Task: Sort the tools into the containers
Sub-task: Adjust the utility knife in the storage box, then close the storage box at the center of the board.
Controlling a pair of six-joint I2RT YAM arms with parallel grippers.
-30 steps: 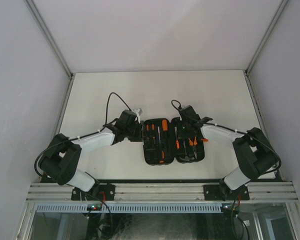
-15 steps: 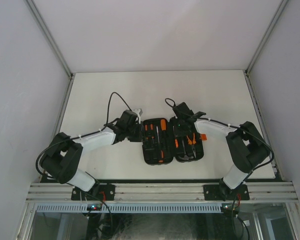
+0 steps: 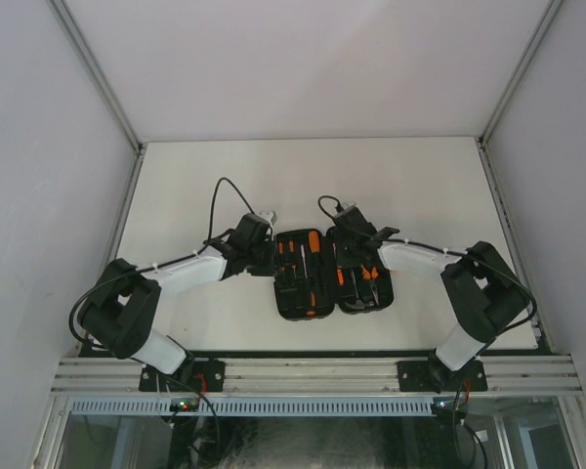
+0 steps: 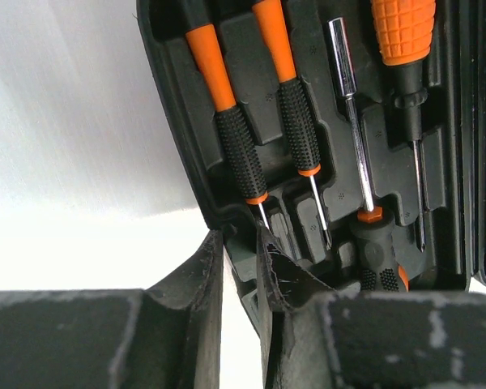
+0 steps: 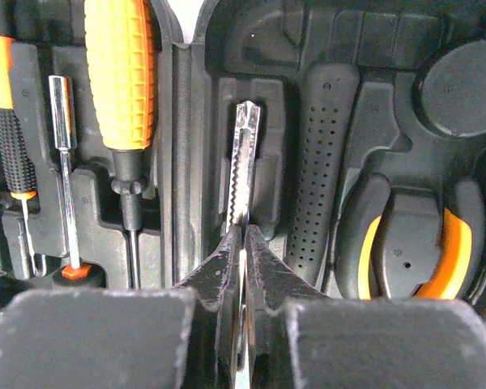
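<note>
While both arms reach in from the aluminium rail (image 3: 313, 374) at the bottom of the overhead frame, the open black case (image 3: 313, 311) sits mid-frame between them. It's close to the table's (image 3: 195, 186) near edge, so there's not much room on that side.

The left gripper (image 4: 239, 239) is at the case's left rim. Its jaws are only a slit apart, with a fingertip on either side of the rim's corner and white table showing through the slit lower down. Honestly can't tell if it's pinching the rim or just straddling it. Just past the tips, two thin screwdrivers (image 4: 235, 154) lie in their slots.

The right gripper (image 5: 243, 235) has its jaws squeezed together, and the near end of a toothed metal strip (image 5: 245, 162) runs in between the tips, so it looks nipped. The strip lies in a narrow slot beside the hinge ridge. The fat orange screwdriver handle (image 5: 120, 73) is upper left of that frame, and the pliers' orange handles (image 5: 456, 243) are lower right.

Beyond the case's far edge, a broad stretch of white table runs up to the back wall (image 3: 313, 68), with wide margins out to both side walls.
</note>
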